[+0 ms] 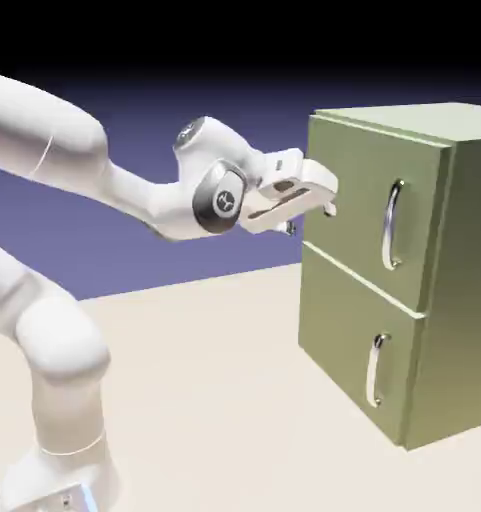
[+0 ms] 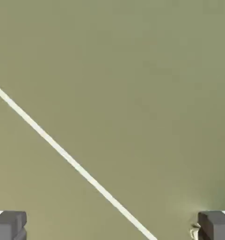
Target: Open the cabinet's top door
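Gripper (image 2: 112, 226) spread wide, empty — handle (image 2: 194, 231) mostly hidden (bottom-edge sliver, hand view).

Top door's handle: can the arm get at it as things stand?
Probably yes: the claw is open and nothing stands between it and the handle, though it hovers off to one side and would need to shift across.

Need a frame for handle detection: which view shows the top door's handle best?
Exterior view: the top door's handle shows whole, unobstructed. Hand view: no clearly identifiable handle, mostly green surface.
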Robot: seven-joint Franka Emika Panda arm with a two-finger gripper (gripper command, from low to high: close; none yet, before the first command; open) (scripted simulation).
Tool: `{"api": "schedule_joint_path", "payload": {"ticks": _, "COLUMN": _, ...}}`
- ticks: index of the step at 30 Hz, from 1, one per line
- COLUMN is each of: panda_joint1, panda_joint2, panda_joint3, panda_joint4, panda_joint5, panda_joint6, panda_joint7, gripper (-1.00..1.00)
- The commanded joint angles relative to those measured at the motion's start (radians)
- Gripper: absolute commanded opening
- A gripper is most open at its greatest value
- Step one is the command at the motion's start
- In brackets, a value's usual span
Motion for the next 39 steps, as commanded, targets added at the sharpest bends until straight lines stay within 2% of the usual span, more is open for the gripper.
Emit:
{"api": "schedule_joint_path", "payload": {"ticks": 1, "panda_joint1": 0.016, "panda_joint2": -0.009, "panda_joint3": -0.018, "panda_joint4": 0.005, "panda_joint5": -0.044, "panda_joint6": -0.005, "panda_joint7": -0.019, "gripper": 1.0}}
{"api": "schedule_joint_path", "payload": {"ticks": 39, "panda_joint1": 0.618, "panda_joint2": -0.346, "panda_joint3": -0.707, "panda_joint4": 0.185, "panda_joint5": -1.696, "panda_joint6": -0.191, "panda_joint7": -0.724, "gripper": 1.0}}
